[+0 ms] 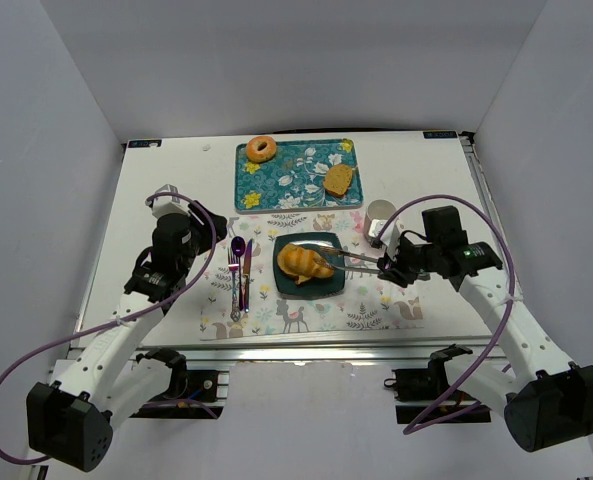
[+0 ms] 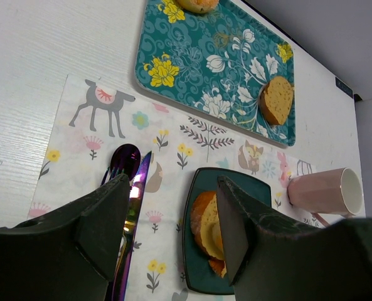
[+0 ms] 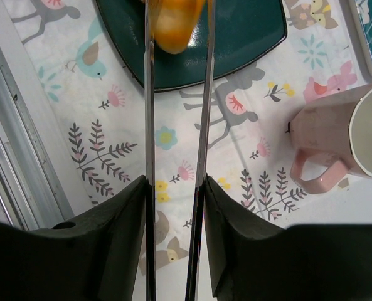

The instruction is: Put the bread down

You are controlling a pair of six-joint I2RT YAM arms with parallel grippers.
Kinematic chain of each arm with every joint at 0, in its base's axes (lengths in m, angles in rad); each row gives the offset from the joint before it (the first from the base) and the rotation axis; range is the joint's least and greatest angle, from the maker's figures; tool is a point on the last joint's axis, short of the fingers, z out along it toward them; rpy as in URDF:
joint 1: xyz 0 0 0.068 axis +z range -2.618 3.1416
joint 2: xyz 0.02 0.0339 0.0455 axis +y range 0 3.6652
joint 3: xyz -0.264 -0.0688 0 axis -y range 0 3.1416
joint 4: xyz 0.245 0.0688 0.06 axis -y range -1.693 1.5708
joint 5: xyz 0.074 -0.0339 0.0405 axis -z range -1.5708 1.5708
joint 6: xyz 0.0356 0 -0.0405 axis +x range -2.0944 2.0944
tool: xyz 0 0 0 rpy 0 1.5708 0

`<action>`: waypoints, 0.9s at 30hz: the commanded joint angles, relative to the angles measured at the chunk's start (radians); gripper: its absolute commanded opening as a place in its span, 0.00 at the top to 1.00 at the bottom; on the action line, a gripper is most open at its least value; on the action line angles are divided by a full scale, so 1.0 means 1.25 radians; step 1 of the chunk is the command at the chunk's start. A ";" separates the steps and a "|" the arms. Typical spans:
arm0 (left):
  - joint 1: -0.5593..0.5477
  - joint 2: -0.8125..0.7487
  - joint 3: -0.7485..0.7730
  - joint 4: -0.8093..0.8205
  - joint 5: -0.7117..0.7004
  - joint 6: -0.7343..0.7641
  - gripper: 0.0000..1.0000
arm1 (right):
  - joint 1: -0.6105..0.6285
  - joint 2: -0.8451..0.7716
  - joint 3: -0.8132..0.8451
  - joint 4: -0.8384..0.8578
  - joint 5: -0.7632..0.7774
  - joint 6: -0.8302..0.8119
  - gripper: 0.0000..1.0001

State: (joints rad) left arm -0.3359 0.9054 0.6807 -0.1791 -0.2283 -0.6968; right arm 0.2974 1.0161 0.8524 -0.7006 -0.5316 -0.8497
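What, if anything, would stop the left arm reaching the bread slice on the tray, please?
Probably nothing, so likely yes: the left gripper is open and empty, the bread slice lies uncovered on the tray, and the right gripper holds tongs down at the plate, off that path.

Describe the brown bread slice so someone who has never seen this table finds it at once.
Find the teal flowered tray at the far side of the white table. The brown bread slice lies at the tray's right end. Unlike the ring-shaped bagel at its far left corner, it is flat, with no hole.
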 commanded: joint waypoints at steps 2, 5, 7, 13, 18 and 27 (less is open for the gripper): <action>0.002 -0.020 0.000 0.002 -0.001 -0.001 0.33 | -0.007 -0.021 -0.014 0.024 0.007 -0.022 0.55; 0.002 -0.019 0.000 0.006 0.001 -0.002 0.33 | -0.011 -0.032 -0.016 0.019 0.003 -0.023 0.55; 0.002 -0.015 0.000 0.010 0.003 -0.003 0.33 | -0.012 -0.040 -0.012 0.020 -0.007 -0.016 0.56; 0.004 -0.008 0.003 0.019 0.013 -0.003 0.38 | -0.034 -0.005 0.101 0.129 -0.030 0.166 0.86; 0.002 0.016 0.010 0.051 0.078 0.009 1.00 | -0.120 0.086 0.208 0.293 0.163 0.504 1.00; -0.015 0.083 0.006 0.092 0.251 0.012 0.61 | -0.278 0.248 0.056 0.552 0.385 0.628 1.00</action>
State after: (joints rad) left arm -0.3374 0.9874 0.6807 -0.0891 -0.0208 -0.6891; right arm -0.0109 1.2324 0.9722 -0.1284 -0.1364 -0.1341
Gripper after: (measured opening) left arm 0.350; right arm 0.180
